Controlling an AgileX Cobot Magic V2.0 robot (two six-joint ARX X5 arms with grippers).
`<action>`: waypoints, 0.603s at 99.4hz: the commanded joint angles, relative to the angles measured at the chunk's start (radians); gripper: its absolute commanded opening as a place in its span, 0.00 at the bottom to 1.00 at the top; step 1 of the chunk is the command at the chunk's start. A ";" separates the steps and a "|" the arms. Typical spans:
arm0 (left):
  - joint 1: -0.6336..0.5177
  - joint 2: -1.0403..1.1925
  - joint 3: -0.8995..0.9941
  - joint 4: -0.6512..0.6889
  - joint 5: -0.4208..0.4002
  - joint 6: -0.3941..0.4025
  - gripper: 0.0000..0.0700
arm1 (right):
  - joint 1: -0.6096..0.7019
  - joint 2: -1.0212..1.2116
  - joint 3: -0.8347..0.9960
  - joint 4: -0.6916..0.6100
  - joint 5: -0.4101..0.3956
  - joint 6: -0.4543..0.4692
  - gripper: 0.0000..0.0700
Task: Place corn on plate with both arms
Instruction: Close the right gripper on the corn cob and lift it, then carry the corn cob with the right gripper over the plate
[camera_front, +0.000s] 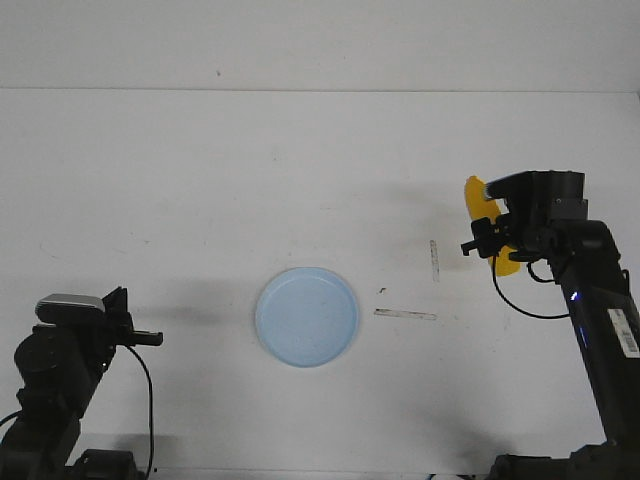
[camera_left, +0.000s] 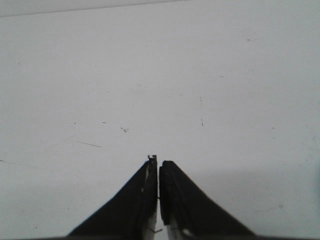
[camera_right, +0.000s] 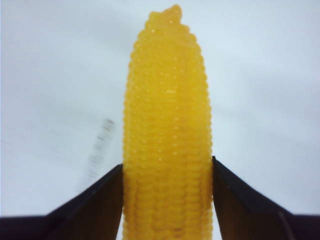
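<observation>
Carrying corn cob (camera_right: 168, 130) in right gripper (camera_front: 497, 232), fingers pinching cob's sides, raised above table (camera_front: 200, 180), well right of pale-blue plate (camera_front: 306, 316). Left gripper (camera_left: 158, 170) pressed together, empty, parked. Step: transport. Next: move leftward over plate, lower, release.

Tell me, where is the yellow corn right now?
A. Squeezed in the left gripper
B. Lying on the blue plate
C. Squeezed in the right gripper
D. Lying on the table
C: the corn sits clamped between the right gripper fingers, while the plate holds nothing and the left gripper is closed on nothing.
</observation>
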 joint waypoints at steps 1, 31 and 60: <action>-0.001 0.003 0.005 0.009 -0.006 0.003 0.00 | 0.023 -0.023 0.016 -0.003 -0.005 0.124 0.30; -0.001 0.003 0.005 0.009 -0.005 0.003 0.00 | 0.277 -0.092 0.016 -0.016 -0.022 0.348 0.30; -0.001 0.003 0.005 0.009 -0.005 0.003 0.00 | 0.610 -0.053 0.013 0.050 0.046 0.422 0.30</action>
